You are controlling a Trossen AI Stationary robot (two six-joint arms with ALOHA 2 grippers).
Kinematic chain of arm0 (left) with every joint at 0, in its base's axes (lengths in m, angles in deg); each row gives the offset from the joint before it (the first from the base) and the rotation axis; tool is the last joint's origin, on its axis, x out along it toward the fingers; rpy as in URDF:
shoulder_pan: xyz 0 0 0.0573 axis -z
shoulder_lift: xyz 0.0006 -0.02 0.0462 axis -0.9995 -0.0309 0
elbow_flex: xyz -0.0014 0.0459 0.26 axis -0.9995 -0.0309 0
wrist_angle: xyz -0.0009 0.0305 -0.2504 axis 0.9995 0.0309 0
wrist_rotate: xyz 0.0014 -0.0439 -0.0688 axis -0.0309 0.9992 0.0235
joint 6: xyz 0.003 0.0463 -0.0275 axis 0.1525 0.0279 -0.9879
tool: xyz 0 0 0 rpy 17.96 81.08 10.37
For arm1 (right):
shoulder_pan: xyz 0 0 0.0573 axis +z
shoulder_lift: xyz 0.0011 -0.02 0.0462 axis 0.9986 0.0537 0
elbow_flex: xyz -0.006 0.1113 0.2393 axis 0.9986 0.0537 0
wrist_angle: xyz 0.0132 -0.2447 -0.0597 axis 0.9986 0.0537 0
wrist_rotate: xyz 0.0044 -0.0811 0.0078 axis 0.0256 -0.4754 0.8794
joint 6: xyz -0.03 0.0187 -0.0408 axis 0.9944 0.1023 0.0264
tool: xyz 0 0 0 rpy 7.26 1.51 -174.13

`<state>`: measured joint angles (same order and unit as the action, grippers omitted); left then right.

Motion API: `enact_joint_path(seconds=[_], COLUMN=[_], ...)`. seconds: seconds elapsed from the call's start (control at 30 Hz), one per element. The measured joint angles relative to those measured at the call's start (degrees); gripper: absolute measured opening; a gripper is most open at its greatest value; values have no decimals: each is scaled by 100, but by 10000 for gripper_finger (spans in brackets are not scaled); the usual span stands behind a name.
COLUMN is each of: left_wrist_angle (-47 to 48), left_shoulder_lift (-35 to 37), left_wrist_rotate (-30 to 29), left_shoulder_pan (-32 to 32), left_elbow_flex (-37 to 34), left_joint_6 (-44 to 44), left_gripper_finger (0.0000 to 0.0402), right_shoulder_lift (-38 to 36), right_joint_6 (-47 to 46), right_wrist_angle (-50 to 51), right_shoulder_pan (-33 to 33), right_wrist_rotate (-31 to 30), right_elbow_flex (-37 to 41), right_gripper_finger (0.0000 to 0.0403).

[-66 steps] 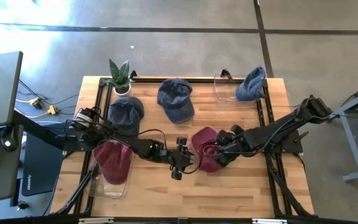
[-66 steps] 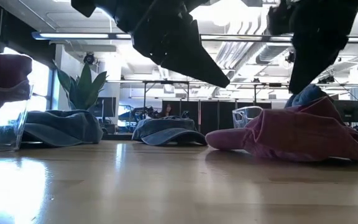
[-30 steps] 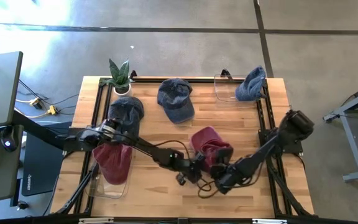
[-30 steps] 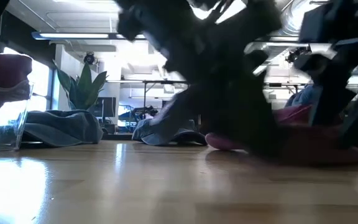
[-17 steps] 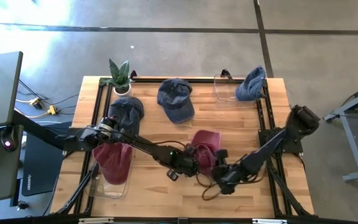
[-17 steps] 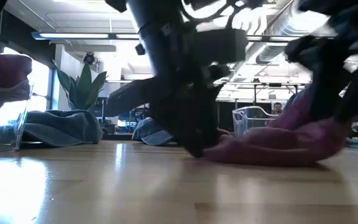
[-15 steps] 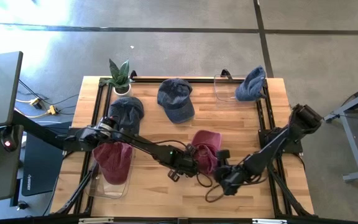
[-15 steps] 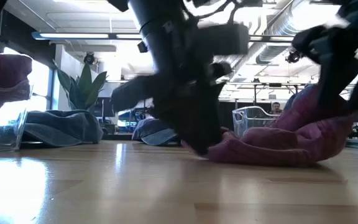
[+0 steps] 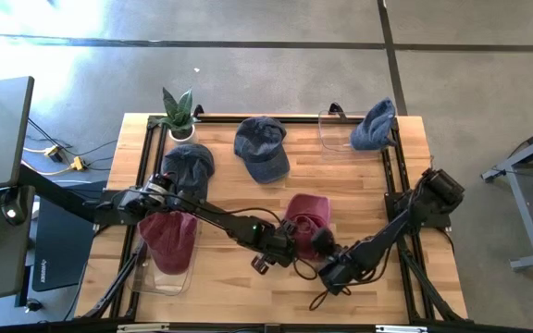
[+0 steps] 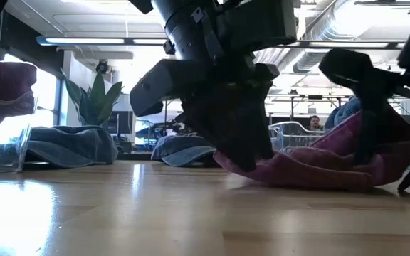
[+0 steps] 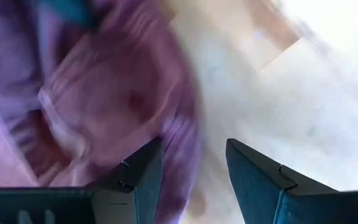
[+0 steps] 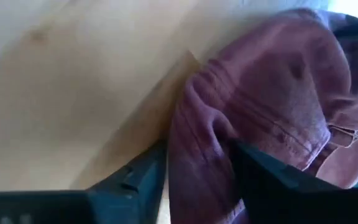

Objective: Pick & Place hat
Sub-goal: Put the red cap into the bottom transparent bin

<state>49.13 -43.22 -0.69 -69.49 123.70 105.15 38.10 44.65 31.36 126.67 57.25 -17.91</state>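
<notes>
Maroon hat (image 9: 305, 218) sits lower centre of the high view, on the tabletop (image 9: 220, 277), one edge lifted clear of the wood in the low view. Left end effector (image 9: 283, 246) is at its left edge, fingers parted with cloth at the gap, not clenched. Right end effector (image 9: 329, 268) is at the hat's lower right edge, fabric bunched between its fingers (image 12: 138, 177); can't tell if it's actually clamped. Looks like both arms are working opposite edges to lift the floppy cloth evenly. Other hats and clear bins are well apart.
</notes>
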Motion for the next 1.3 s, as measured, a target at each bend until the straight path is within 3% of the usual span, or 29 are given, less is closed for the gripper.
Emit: enact_joint_path(seconds=[0.2, 0.27, 0.43, 0.57, 0.7, 0.83, 1.0, 1.13, 1.3], left_wrist_angle=[672, 938, 982, 680, -811, -3146, -5399, -5665, -4866], left_shoulder_lift=[82, 306, 862, 1630, 2730, 3649, 4026, 4025, 3736], left_wrist_rotate=[-1271, -1660, -1839, -2281, -2556, -2155, -695, 736, 571], left_shoulder_pan=[82, 143, 236, 304, 435, 380, 94, 28, 37], left_elbow_flex=[-7, -21, -308, -1064, -2209, -3550, -4381, -4171, -3284], left_joint_6=[-316, -376, -526, -745, -727, -340, 274, 1279, 1361], left_gripper_finger=[156, 140, 96, 63, 34, 13, 4, 35, 128], right_shoulder_lift=[17, -75, -809, -1989, -3028, -3434, -3429, -3313, -3193], right_joint_6=[-1076, -1448, -1939, -1955, -2089, -2121, -2065, -2062, -2094], right_wrist_angle=[408, 612, 595, -1288, -4083, -6401, -6855, -6538, -6562], right_shoulder_pan=[-76, -81, -152, -368, -893, -1451, -1917, -2144, -2324], right_wrist_rotate=[74, -5, -67, 665, 1356, 2143, 2960, 3166, 3315], right_elbow_flex=[1, 27, 232, 1340, 2648, 3386, 3293, 3042, 2752], right_gripper_finger=[26, 12, 10, 10, 4, 8, 4, 4, 5])
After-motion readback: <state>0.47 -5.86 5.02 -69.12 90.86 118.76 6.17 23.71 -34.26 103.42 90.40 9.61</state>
